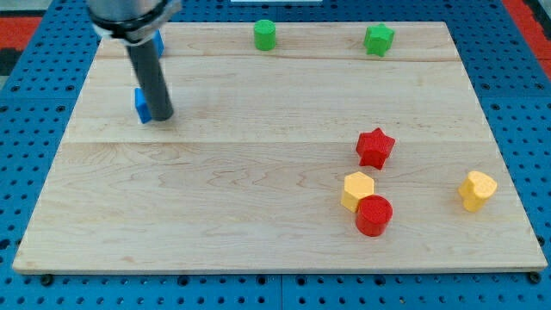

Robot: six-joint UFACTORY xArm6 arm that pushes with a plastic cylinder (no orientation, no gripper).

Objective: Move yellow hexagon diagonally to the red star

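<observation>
At view's left, my tip (162,117) apparently touching blue block (141,105); yellow hexagon block (357,190) sits below red star block (375,147), touching red cylinder (374,215); no hand fitted.

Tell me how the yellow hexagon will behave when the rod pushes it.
The yellow hexagon looks squat and flat-bottomed, so it should slide rather than tip or roll. It touches the red cylinder, which may deflect it or get dragged along. Its flat faces could make it turn under an off-centre push. My tip is far off, beside a blue block.

arm: upper left of view | rod: upright | my tip (162,118): on table
</observation>
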